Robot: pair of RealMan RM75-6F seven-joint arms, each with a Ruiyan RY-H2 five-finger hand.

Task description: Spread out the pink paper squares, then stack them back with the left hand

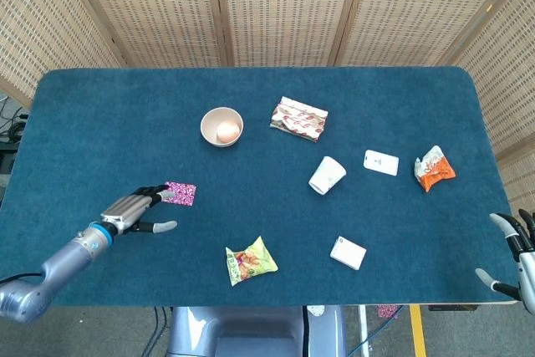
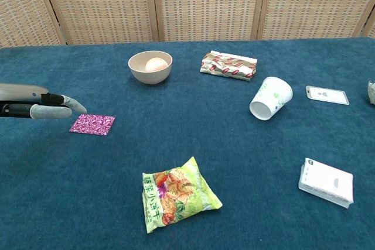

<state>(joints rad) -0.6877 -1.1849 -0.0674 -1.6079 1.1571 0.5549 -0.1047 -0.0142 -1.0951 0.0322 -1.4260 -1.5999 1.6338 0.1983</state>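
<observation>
The pink patterned paper squares (image 1: 182, 194) (image 2: 92, 125) lie in one neat pile on the blue table, left of centre. My left hand (image 1: 136, 209) (image 2: 41, 107) is stretched out flat just left of the pile, fingers apart and holding nothing. Its fingertips (image 1: 164, 196) reach the pile's left edge; I cannot tell if they touch it. My right hand (image 1: 517, 244) hangs at the table's front right corner with fingers spread and nothing in it; the chest view does not show it.
A beige bowl (image 1: 221, 127) with an egg stands behind the pile. A green snack bag (image 1: 250, 261) lies at the front. A patterned packet (image 1: 298, 118), a tipped paper cup (image 1: 327, 175), a white card (image 1: 381, 162), an orange packet (image 1: 434, 168) and a white box (image 1: 348, 252) lie to the right.
</observation>
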